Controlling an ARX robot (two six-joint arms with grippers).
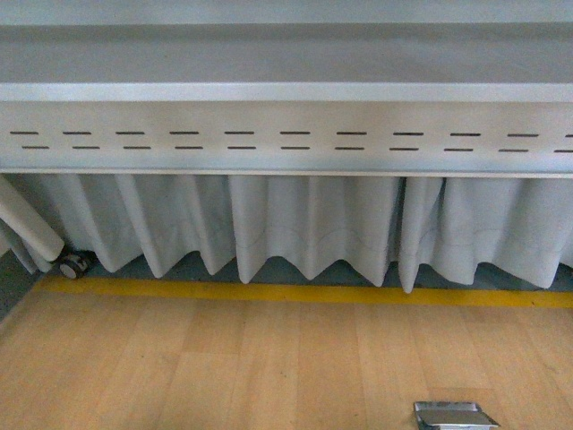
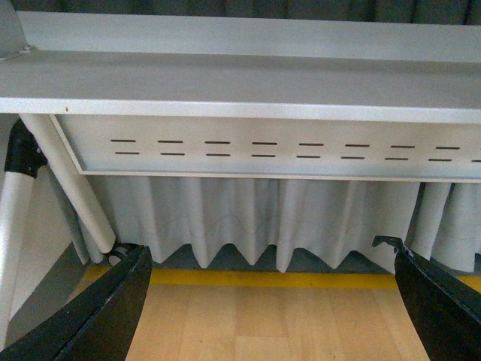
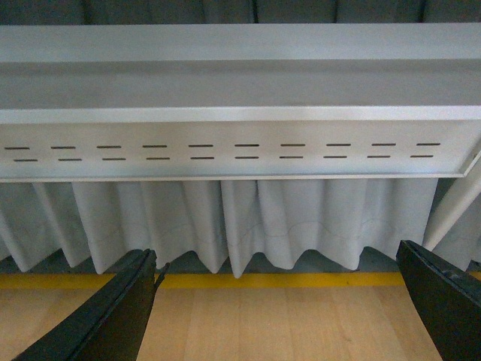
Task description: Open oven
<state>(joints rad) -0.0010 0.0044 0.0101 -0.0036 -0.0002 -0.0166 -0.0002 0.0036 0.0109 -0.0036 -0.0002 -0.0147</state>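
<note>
Both pincers spread wide, our left gripper and right gripper face only the grey table and white curtain; the oven appears in no view, so we judge we must lift and find its door handle first.

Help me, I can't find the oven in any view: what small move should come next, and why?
Probably raise an arm to look above the table edge. All views show the slotted panel, curtain and floor, but no oven; the left claw and right claw are open and empty.
</note>
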